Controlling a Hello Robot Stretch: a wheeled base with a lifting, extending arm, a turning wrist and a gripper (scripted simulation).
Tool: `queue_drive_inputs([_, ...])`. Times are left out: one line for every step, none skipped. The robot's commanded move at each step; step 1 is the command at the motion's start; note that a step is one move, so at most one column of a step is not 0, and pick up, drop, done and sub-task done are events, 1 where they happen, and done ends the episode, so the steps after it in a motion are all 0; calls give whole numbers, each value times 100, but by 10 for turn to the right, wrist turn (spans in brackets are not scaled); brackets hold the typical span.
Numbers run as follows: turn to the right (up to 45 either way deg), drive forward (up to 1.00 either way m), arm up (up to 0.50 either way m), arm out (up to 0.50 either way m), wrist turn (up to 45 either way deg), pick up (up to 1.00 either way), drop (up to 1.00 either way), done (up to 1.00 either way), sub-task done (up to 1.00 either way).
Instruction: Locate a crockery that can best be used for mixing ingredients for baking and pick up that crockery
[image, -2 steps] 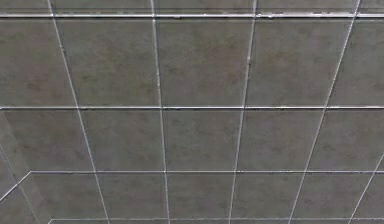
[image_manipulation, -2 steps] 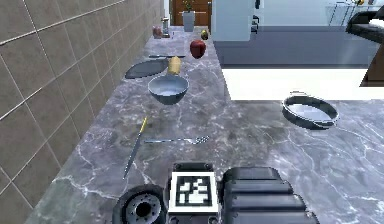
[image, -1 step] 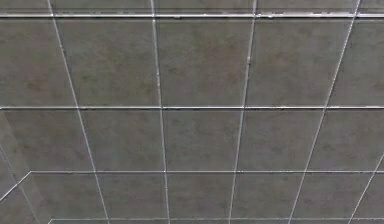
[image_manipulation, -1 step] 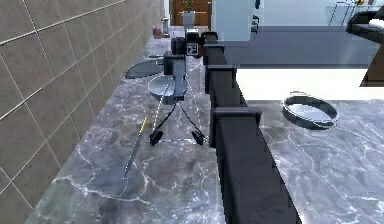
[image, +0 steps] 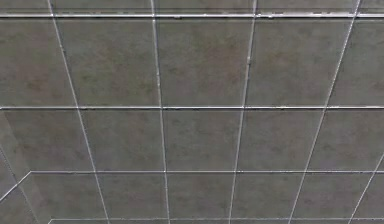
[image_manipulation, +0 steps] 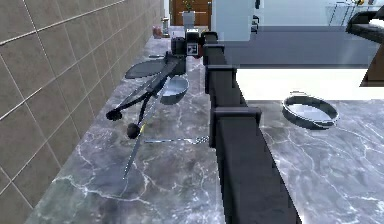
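A grey bowl (image_manipulation: 172, 90) stands on the marble counter (image_manipulation: 165, 170), just left of my arm (image_manipulation: 235, 130), the dark bar that runs up the arm side view's middle. A second, shallower grey bowl (image_manipulation: 309, 110) stands on the counter to the arm's right. My gripper (image_manipulation: 190, 44) shows as a dark body at the arm's far end, over the counter's far part with small things behind it. I cannot tell whether it holds anything.
Dark long-handled utensils (image_manipulation: 135, 102), a flat dark pan (image_manipulation: 150, 68) and a fork (image_manipulation: 172, 140) lie left of the arm. A tiled wall (image_manipulation: 50, 80) borders the counter there, and the forward view faces a tiled wall (image: 190, 110) close up. Beyond the counter lies dark floor (image_manipulation: 300, 45) and a potted plant (image_manipulation: 187, 14).
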Motion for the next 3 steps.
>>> queue_drive_inputs([0,0,0,0,450,0,0,0,0])
queue_drive_inputs([0,0,0,0,450,0,0,0,0])
queue_drive_inputs([0,0,0,0,330,0,0,0,0])
